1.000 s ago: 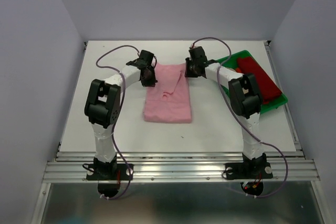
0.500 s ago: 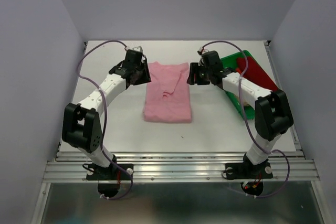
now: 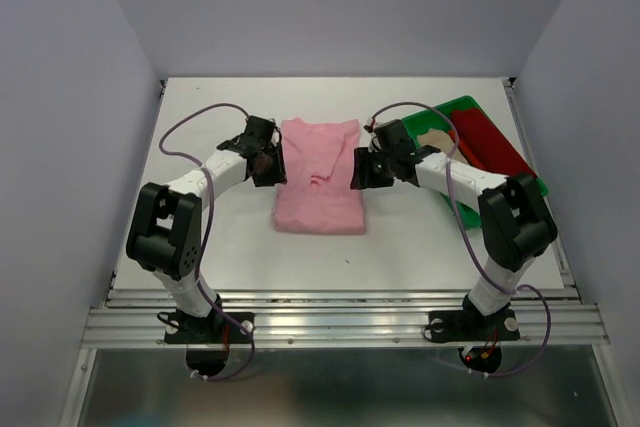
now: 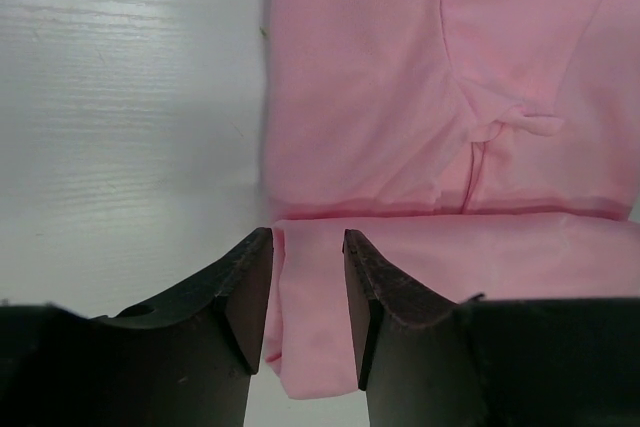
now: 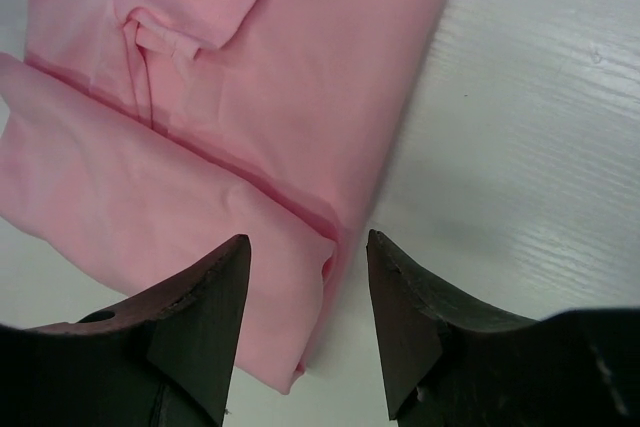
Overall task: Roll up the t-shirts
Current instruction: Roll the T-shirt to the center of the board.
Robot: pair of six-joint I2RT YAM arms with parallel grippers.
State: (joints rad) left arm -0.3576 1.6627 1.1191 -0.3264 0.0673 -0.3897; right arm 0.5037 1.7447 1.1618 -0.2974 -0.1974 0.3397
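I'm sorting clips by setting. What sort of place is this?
Probably a robotics lab test cell, not a home: the left arm and right arm are bolted to an aluminium rail at the edge of a white table, plain grey walls box it in, and a pink t-shirt lies laid out.

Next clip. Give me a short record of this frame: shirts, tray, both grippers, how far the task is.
pink shirt: flat on the table, folded narrow, one end turned over once
left gripper: open, over the shirt's left edge, holding nothing
right gripper: open, over the shirt's right edge, holding nothing
tray: green, far right
in tray: red shirt, beige shirt
progress: roll barely begun
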